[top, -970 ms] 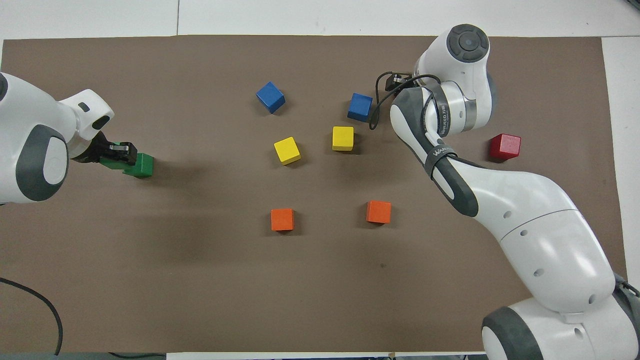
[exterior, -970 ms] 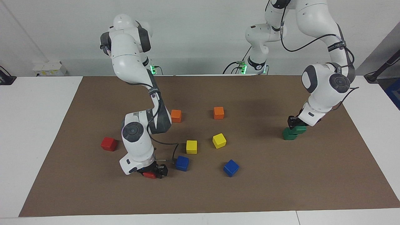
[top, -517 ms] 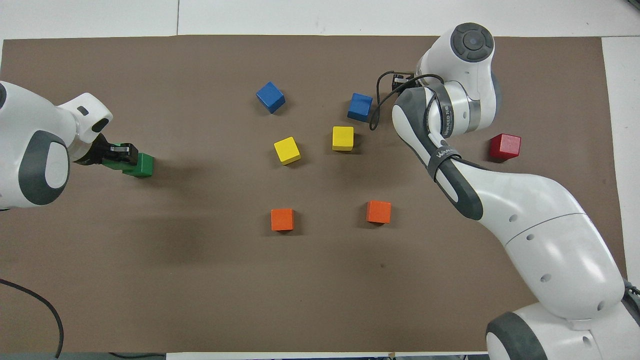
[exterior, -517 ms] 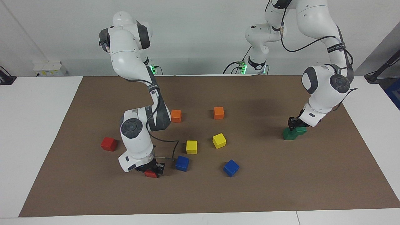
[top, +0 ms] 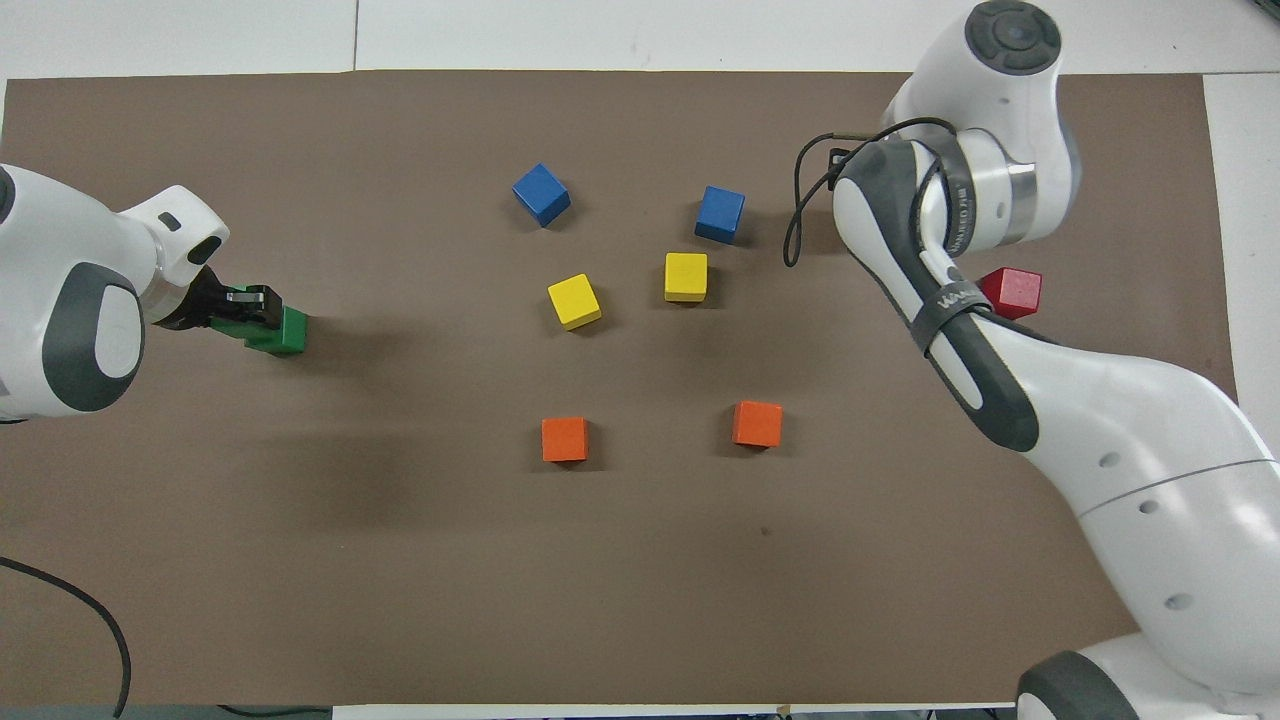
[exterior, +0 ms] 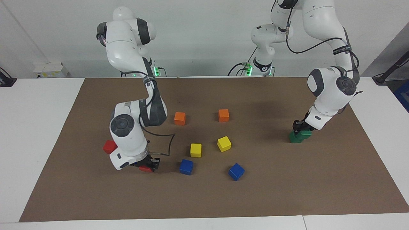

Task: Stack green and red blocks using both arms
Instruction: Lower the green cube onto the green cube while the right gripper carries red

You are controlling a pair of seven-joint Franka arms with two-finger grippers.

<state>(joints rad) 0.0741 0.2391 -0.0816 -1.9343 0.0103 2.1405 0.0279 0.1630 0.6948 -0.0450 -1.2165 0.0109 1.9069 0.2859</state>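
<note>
Red block sits between right gripper fingers; left gripper fingers straddle upper green block.

facing and overhead views share the brown mat.

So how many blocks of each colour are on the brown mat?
Glossy red cubes: 2, one in the right gripper, one loose
Glossy dark green cubes: 2, upper in the left gripper, resting on lower
Glossy orange cubes: 2
Glossy yellow cubes: 2
Glossy blue cubes: 2
Total: 10
</note>
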